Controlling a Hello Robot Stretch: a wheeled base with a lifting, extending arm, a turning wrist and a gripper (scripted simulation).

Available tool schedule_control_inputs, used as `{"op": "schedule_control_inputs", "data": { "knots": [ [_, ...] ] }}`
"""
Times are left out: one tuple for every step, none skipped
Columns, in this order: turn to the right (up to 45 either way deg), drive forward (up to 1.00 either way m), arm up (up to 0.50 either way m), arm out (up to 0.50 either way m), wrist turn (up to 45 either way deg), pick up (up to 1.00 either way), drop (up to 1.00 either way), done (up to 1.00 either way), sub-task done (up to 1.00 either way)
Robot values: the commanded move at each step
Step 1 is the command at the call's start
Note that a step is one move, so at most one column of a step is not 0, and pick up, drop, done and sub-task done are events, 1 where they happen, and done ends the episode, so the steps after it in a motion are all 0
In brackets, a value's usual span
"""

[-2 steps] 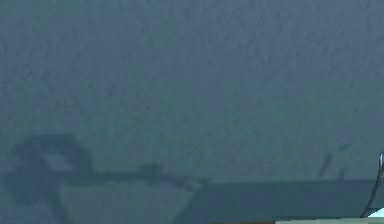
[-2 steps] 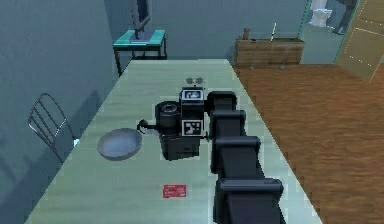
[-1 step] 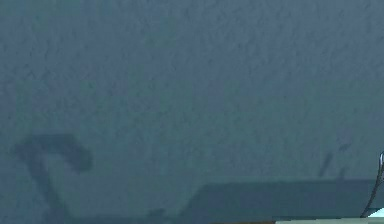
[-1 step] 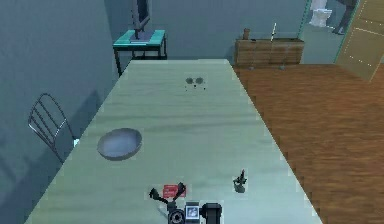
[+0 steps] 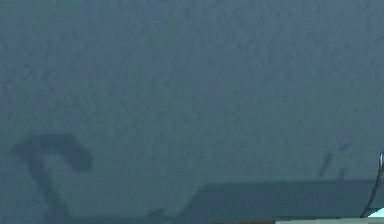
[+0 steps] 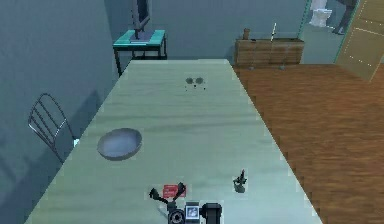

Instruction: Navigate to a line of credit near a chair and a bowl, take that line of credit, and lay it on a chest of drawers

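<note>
Arm side view. A long pale bench runs away from where I stand. At its near end is the tool, with one white marker square and the dark arm at its 4 o'clock. A small red thing lies on the bench right at the tool; whether the tool holds it cannot be told. A grey bowl stands at the tool's 11 o'clock, well apart from it. A wire-frame chair stands beside the bench at the bowl's 9 o'clock. A small dark upright object stands at the tool's 3 o'clock, apart from it. Two small dark items sit near the far end. Beyond the bench stand a wooden chest of drawers at 1 o'clock and a teal side table at 11 o'clock, carrying a dark screen.

Forward view. A blue-grey wall stands close ahead.
</note>
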Motion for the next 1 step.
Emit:
{"op": "schedule_control_inputs", "data": {
  "knots": [
    [0.0,0.0,0.1,0.0,0.0,0.0,0.0,0.0,0.0]
  ]
}}
